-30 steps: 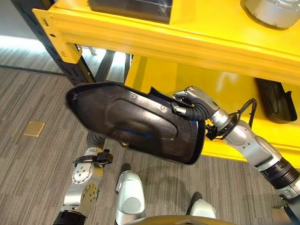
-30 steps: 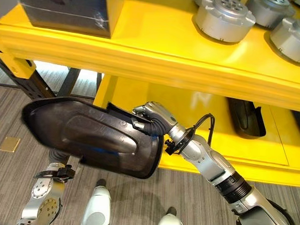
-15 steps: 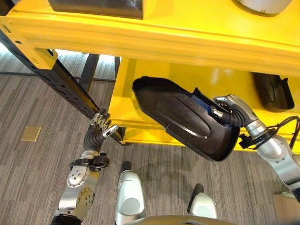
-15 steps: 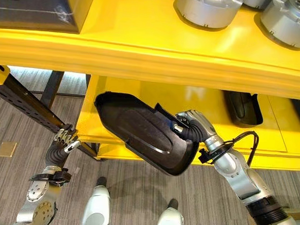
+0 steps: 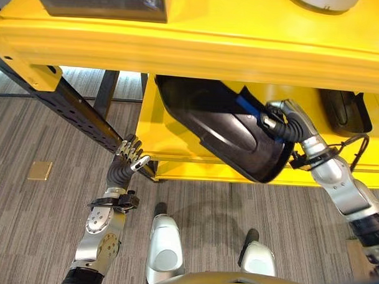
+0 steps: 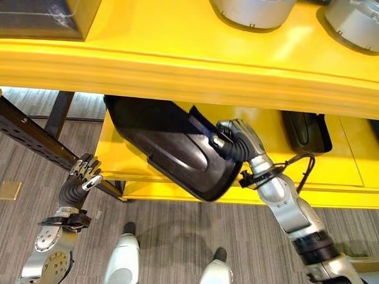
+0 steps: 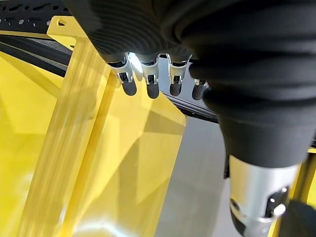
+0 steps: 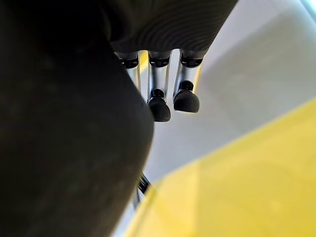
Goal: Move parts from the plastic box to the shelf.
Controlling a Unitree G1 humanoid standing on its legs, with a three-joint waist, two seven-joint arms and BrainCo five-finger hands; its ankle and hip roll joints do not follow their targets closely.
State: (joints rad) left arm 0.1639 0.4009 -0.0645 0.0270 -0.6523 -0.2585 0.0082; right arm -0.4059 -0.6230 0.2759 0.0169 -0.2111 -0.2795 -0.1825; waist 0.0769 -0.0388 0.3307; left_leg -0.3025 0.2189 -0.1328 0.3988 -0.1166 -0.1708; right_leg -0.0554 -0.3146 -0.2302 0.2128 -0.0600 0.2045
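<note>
Silver fingers of the right hand (image 6: 236, 138) are curled on the near edge of a big black plastic part (image 6: 171, 144) and grip it. This part is tilted, with its far end already under the upper board of the yellow shelf (image 6: 179, 67) and over the lower board, and its near end sticks out past the front edge. Another dark part (image 6: 307, 132) lies on the lower board to the right, apart from it. Round grey metal parts (image 6: 250, 8) stand on the upper board. Low beside the black post (image 5: 66, 103), the left hand (image 5: 130, 154) holds nothing, its fingers relaxed.
</note>
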